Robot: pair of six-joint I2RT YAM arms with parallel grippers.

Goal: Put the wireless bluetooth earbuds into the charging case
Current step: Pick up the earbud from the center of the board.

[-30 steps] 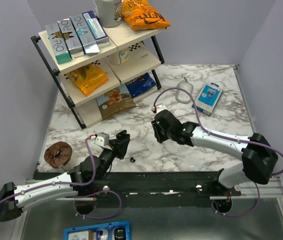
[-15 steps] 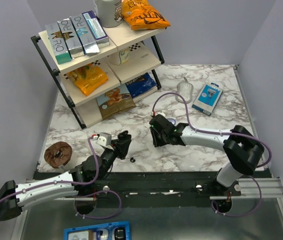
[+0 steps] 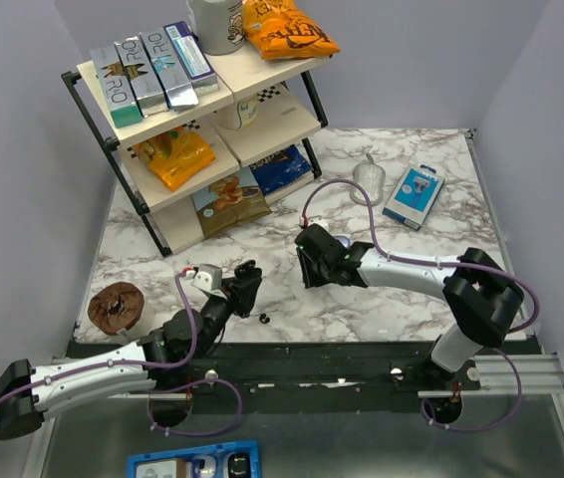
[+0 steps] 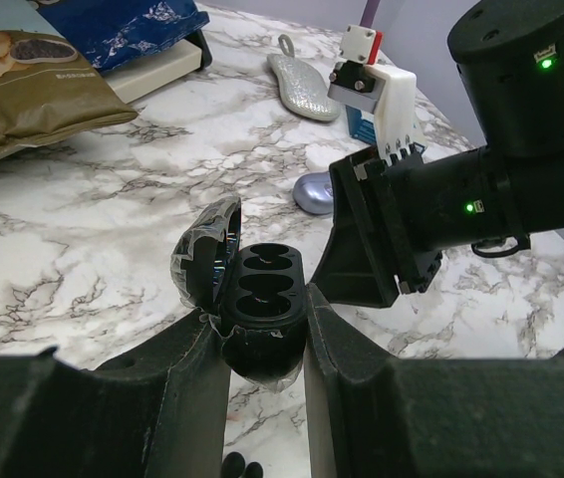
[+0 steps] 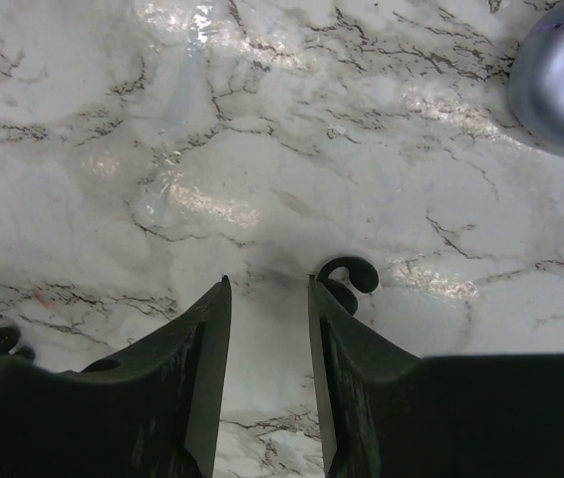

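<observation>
Marble-patterned white tabletop [image 3: 382, 314] carries one black-framed cream shelf rack [image 3: 177, 112] of three tiers at the far left, stocked with boxes and snack bags. Two arms reach in from the near edge.

One flat blue retail box [image 3: 414, 194] lies well apart at the far right, one brown round object [image 3: 115, 307] sits near the left edge, and one smooth grey rounded object [image 4: 314, 192] lies just behind the right gripper [image 5: 268, 289].

The left gripper [image 4: 260, 329] is clenched on one glossy black oval charging case [image 4: 262, 284]. Its two fingers press the case's opposite sides and hold it off the marble. The lid [image 4: 207, 254] stands hinged up on the left. Two round wells show inside, both empty.

The right gripper's two fingers stand slightly apart with only bare marble between them. Their tips are down at the tabletop, well to the right of the held case and far below it.

One tiny glossy black earbud lies on the marble below the case, close to the left fingers but outside their grip. Two dark blobs show there at the bottom of the left wrist view, partly cut off. From above they read as a single speck [image 3: 263, 318], near the left gripper and apart from the right one.

One small black curl [image 5: 352, 272] sits against the outer tip of a right finger. It is the other earbud.
</observation>
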